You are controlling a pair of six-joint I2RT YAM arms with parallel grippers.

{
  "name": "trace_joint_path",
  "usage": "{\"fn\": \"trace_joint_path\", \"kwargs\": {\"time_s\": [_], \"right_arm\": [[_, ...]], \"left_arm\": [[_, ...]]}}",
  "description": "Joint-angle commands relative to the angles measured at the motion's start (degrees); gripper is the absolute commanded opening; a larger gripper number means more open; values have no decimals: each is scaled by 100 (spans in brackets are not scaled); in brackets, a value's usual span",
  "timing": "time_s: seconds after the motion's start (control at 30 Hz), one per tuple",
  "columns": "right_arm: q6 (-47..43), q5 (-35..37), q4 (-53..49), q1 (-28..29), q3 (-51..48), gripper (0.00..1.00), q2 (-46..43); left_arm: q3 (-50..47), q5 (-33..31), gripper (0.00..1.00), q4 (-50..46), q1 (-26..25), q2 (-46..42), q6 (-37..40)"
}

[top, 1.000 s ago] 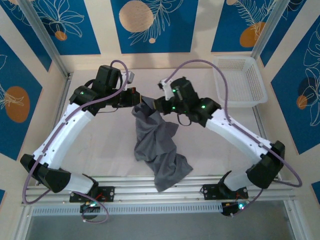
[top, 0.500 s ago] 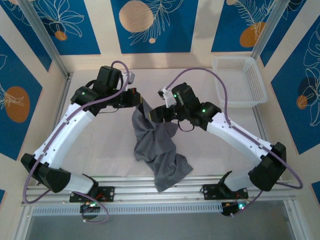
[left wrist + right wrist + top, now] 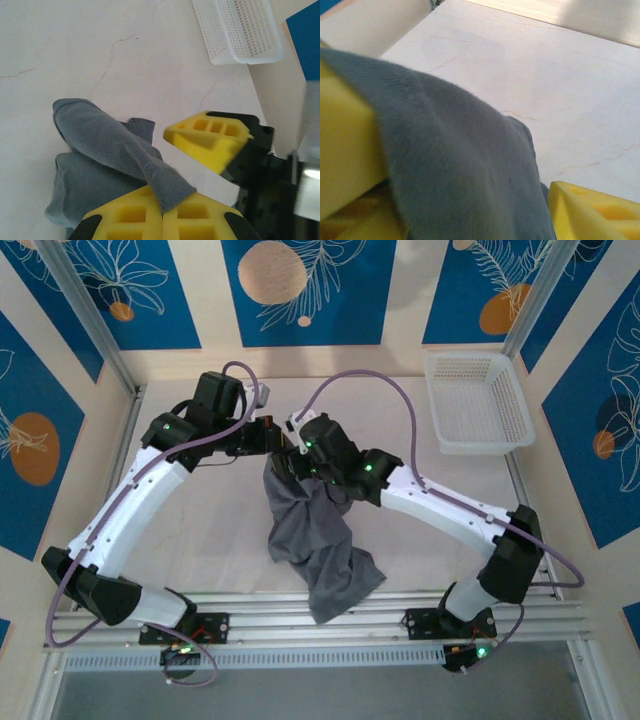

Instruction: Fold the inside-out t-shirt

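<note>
Two claws meet over the middle of the pale marbled surface [image 3: 200,530], where a plain dark grey, wrinkly cloth t-shirt [image 3: 315,535] is lifted by one end. The left claw [image 3: 275,435] has its yellow pads pressed together on a narrow ridge of that cloth, which the left wrist view shows pinched at the pads [image 3: 162,210], with the grey fabric [image 3: 100,150] sloping down and away to the surface. From there the shirt hangs and trails toward the near edge, where its lower end lies bunched and spills over the surface's near rim. The right claw [image 3: 295,445] sits just right of the left one with its fingers spread apart. In its own wrist view, the grey cloth [image 3: 460,170] seems to lie across one yellow pad, while the other pad [image 3: 595,210] stands apart from it. A white plastic mesh basket [image 3: 478,445] rests at the far right corner, well apart from the shirt.
</note>
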Motion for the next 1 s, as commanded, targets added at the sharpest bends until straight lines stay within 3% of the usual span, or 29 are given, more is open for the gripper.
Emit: {"fn": "trace_joint_path", "kwargs": {"time_s": [0.0, 0.1, 0.27, 0.43, 0.5, 0.57, 0.73, 0.77, 0.83, 0.87, 0.97], "right_arm": [[-283, 525, 28, 12, 234, 69, 179], [-128, 527, -326, -68, 348, 62, 130], [230, -87, -964, -383, 274, 39, -159], [512, -1097, -1368, -960, 71, 30, -290], [520, -1580, -1404, -1096, 29, 20, -273], [557, -2008, -1357, -1198, -30, 2, -233], [690, -2746, -928, -1312, -194, 0, -346], [744, -2851, -792, -1309, -247, 0, -414], [950, -3145, -536, -1339, -342, 0, -579], [1054, -3267, -480, -1356, -344, 0, -632], [1324, -3391, -516, -1390, -276, 0, -796]], "left_arm": [[57, 150, 0, 73, 56, -94, 51], [35, 81, 0, 16, 52, -142, 140], [4, 13, 0, 55, 51, -173, 214], [-5, 88, 0, 111, 47, -125, 183], [-13, 104, 0, 120, 50, -112, 188], [-22, 123, 0, 130, 46, -84, 199], [-189, 52, 0, 137, 47, -126, 240], [-295, -62, 1, 142, 51, -151, 245], [-651, -451, 16, 203, 51, -190, 403], [-909, -847, 24, 236, 51, -185, 586], [-1659, -2431, 30, 314, 94, -60, 1005]]}}
